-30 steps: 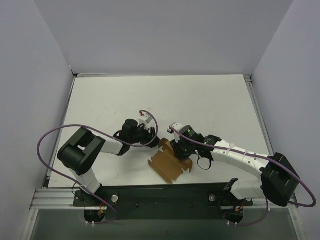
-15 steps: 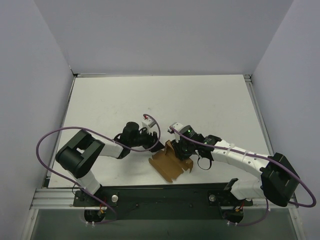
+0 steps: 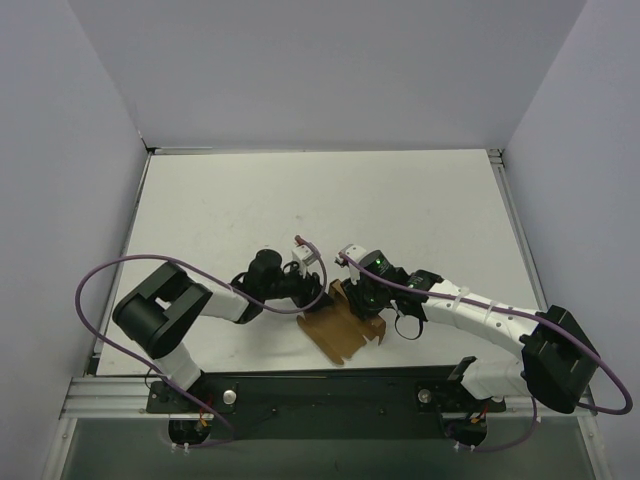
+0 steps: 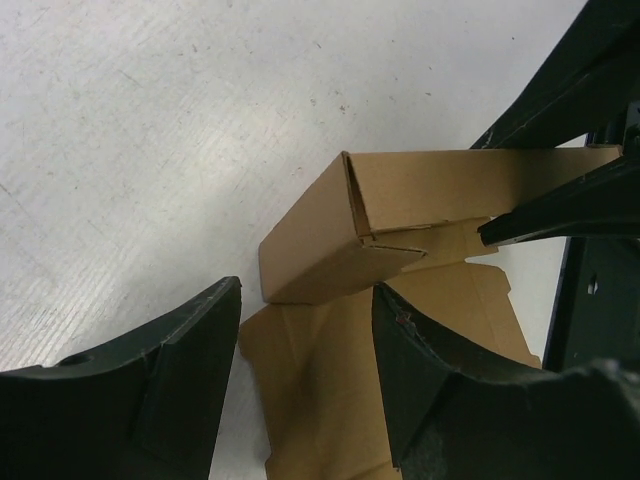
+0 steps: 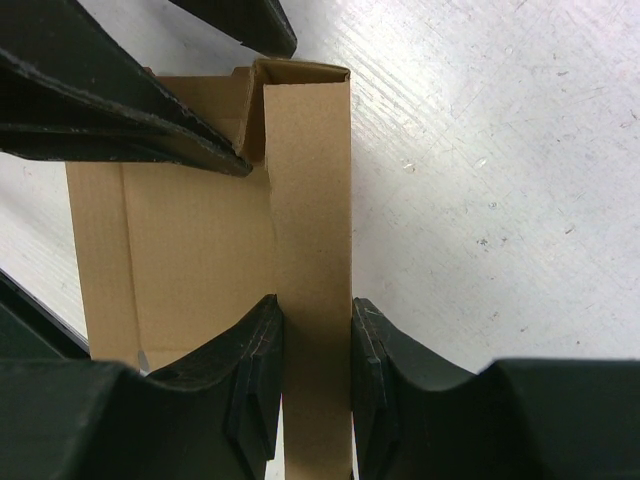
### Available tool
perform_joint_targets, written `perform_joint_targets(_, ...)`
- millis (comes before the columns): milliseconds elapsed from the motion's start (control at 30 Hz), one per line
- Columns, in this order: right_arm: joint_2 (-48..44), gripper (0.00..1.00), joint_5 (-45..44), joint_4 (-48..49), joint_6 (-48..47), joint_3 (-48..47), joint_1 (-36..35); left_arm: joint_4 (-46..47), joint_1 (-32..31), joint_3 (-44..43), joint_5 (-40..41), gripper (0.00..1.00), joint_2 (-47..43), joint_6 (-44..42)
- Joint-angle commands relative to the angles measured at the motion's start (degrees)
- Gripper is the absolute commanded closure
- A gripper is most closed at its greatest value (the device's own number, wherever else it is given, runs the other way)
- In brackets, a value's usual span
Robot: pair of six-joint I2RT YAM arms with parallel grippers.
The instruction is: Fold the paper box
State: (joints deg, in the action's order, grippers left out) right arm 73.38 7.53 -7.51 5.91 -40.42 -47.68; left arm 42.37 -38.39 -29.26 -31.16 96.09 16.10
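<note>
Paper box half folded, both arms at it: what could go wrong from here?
1. The right end effector pinches only one upright wall of the paper box; a pull could slip it free or tear the card.
2. The left end effector stands open at the folded corner, close to the right fingers; closing in might crush that corner or knock them.

Plain brown paper box (image 3: 338, 328), white speckled table (image 3: 250, 200), black jaws, pale grey walls (image 3: 330, 70)

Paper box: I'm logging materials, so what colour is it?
The paper box is plain brown, no print; clearest in the right wrist view.
</note>
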Motion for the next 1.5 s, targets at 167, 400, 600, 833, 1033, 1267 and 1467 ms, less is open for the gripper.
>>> perform_joint_targets(167,-0.7,0.75,0.1,0.2,-0.1,-0.3,-0.1,5.4,-2.0,-1.9,3.1,0.37,-0.8,-7.1)
perform_joint_targets(400,0.1,0.75,-0.1,0.6,-0.1,0.0,-0.2,7.2,-2.3,-2.5,3.6,0.48,0.0,-8.1)
perform_joint_targets(600,0.2,0.75,-0.1,0.7,0.0,-0.1,-0.1,7.7,-3.2,-3.0,3.5,0.55,0.4,-8.5)
perform_joint_targets(833,0.1,0.75,-0.7,0.7,0.2,0.0,-0.2,5.2,-4.8,-3.6,5.0,0.55,0.8,-10.2)
perform_joint_targets(1033,-0.3,0.75,-0.7,0.6,0.3,0.1,-0.2,3.7,-6.0,-4.7,7.3,0.61,1.1,-11.8)
perform_joint_targets(1267,-0.5,0.75,-0.4,0.6,0.5,0.2,-0.2,5.5,-7.8,-4.8,11.8,0.66,1.9,-12.5)
perform_joint_targets(1467,-0.6,0.75,-0.1,0.9,0.9,0.6,-0.1,9.8,-8.7,-4.5,13.5,0.67,2.9,-11.7)
